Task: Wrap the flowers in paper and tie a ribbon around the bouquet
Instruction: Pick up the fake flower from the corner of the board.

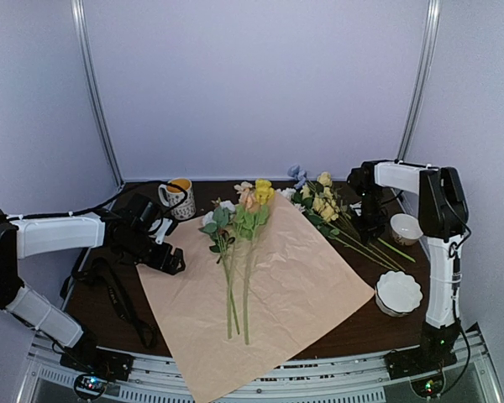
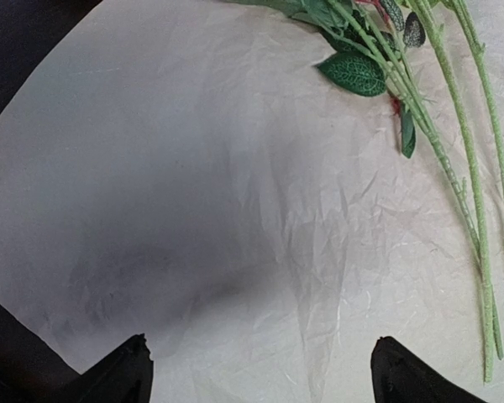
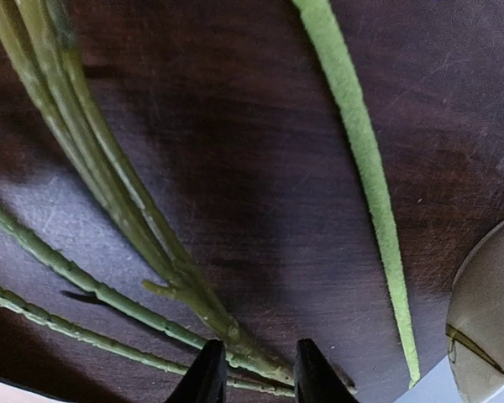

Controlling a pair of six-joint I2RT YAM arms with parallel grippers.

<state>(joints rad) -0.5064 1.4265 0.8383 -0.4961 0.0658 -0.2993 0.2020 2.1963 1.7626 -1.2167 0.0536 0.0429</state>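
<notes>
Several flower stems (image 3: 187, 290) sat between your right end effector's (image 3: 254, 378) narrow jaws, clamping unclear, so you needed all centred before lifting; left end effector (image 2: 260, 374) stood wide apart.

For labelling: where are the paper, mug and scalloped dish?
paper (image 1: 311, 285), top external view, bare right part.
mug (image 1: 181, 206), top external view, patterned side.
scalloped dish (image 1: 399, 290), top external view, inner bowl.

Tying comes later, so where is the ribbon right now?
In the top view the ribbon lies on the left side of the table, just off the left edge of the paper, below the left gripper.
</notes>
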